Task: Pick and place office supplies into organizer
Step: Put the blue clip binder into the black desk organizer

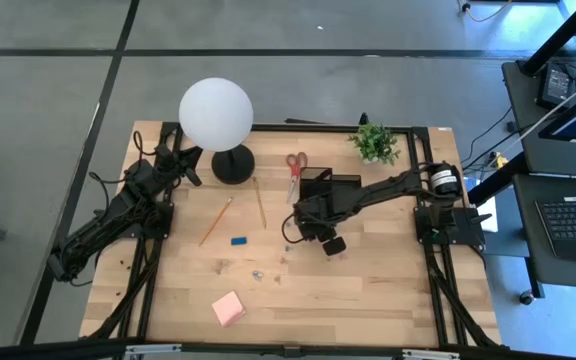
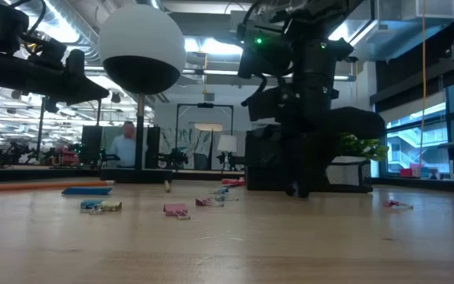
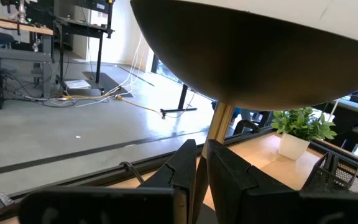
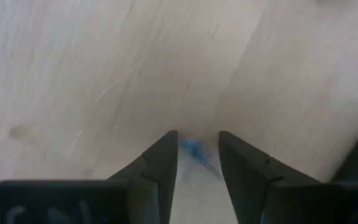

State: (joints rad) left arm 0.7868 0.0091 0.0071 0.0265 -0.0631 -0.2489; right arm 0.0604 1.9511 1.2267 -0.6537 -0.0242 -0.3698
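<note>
Pale grained wooden table; right end effector, tapered fingers narrowly parted around a blue clip.

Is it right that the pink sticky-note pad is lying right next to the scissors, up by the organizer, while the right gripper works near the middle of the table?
Not quite. The high view shows the pink sticky-note pad alone near the table's front edge, far from the scissors, which do lie by the organizer. The right gripper is near the middle, as you said.
</note>
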